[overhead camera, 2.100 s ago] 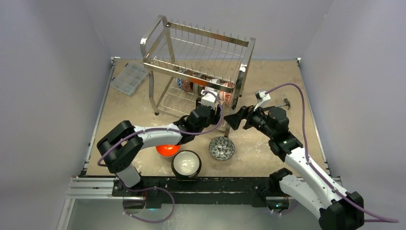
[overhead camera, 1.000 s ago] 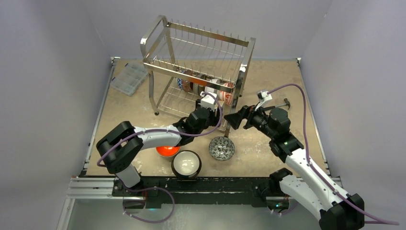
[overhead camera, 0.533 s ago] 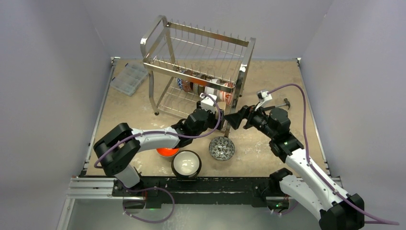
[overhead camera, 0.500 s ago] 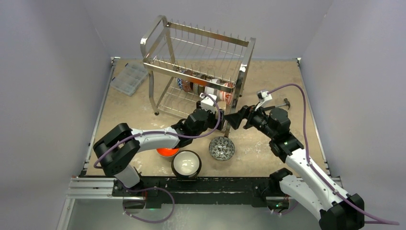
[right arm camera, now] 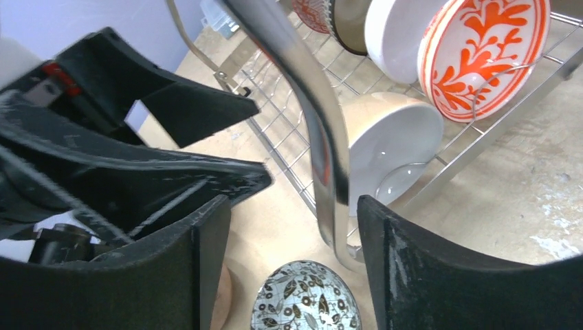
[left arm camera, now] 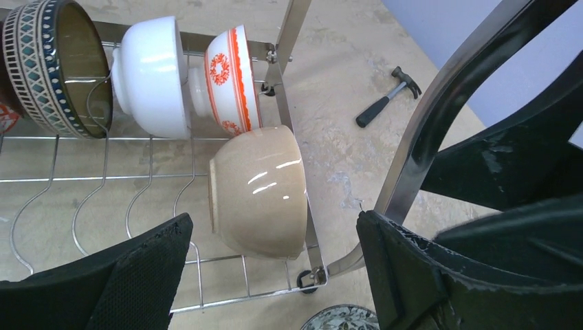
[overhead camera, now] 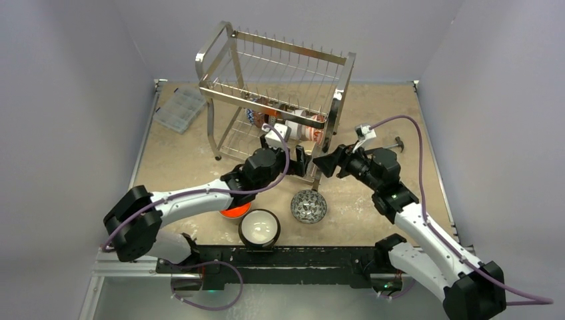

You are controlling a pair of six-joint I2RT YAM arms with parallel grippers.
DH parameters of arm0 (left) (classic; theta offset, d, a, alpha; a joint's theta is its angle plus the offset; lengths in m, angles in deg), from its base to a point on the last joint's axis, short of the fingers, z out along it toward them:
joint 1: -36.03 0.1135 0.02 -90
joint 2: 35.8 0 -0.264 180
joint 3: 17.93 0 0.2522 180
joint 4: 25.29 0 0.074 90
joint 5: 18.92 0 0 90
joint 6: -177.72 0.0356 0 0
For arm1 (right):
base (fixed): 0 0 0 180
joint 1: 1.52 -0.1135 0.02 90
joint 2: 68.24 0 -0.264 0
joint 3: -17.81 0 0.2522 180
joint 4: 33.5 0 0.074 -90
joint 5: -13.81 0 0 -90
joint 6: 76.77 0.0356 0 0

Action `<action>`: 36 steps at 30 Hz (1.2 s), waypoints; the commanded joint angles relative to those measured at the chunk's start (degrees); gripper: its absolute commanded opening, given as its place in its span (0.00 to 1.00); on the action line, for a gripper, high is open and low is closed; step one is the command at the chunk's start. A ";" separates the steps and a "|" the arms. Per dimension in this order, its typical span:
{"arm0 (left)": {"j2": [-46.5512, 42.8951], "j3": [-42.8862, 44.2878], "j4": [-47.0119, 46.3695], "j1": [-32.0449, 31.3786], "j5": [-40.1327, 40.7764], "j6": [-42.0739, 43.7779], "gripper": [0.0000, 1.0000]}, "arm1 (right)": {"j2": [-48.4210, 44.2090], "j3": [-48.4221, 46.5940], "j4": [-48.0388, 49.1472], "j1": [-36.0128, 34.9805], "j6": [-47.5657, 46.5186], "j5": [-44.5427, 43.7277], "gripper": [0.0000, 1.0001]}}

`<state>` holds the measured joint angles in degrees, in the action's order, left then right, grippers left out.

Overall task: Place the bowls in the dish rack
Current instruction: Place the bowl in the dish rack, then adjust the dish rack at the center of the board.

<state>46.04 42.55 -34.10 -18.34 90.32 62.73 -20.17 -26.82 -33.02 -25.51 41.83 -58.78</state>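
Left end effector (left arm camera: 273, 234) has let go and backed off, spread; tan bowl (left arm camera: 258, 196) rests in dish rack (overhead camera: 266, 105). Right end effector (right arm camera: 289, 206) spread.

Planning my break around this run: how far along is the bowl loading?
Done: four-plus bowls sit in the dish rack, lower tier, tan bowl included. In hand: nothing; left claw open, right claw astride a rack post. Left: orange-red bowl, dark-rimmed bowl, speckled bowl on the table.

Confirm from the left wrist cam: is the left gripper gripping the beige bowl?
No, the left gripper's jaws stand open, clear of the beige bowl, which lies on the dish rack's lower wires.
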 commanded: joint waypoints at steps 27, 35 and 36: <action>-6.32 -14.66 10.67 2.39 -22.13 -20.29 0.85 | 14.07 -13.00 -2.71 4.12 -1.39 -2.91 0.46; 3.38 -15.47 2.31 1.30 -28.57 -23.91 0.75 | 4.51 -6.48 -4.47 4.12 0.47 1.00 0.74; 4.59 -15.60 0.86 1.12 -29.12 -24.28 0.74 | 3.33 -5.41 -4.84 4.11 0.65 1.31 0.77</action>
<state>47.20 27.45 -25.81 -16.55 65.86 41.44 -12.49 -35.24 -37.76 -21.47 41.24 -60.70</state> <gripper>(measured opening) 0.763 0.724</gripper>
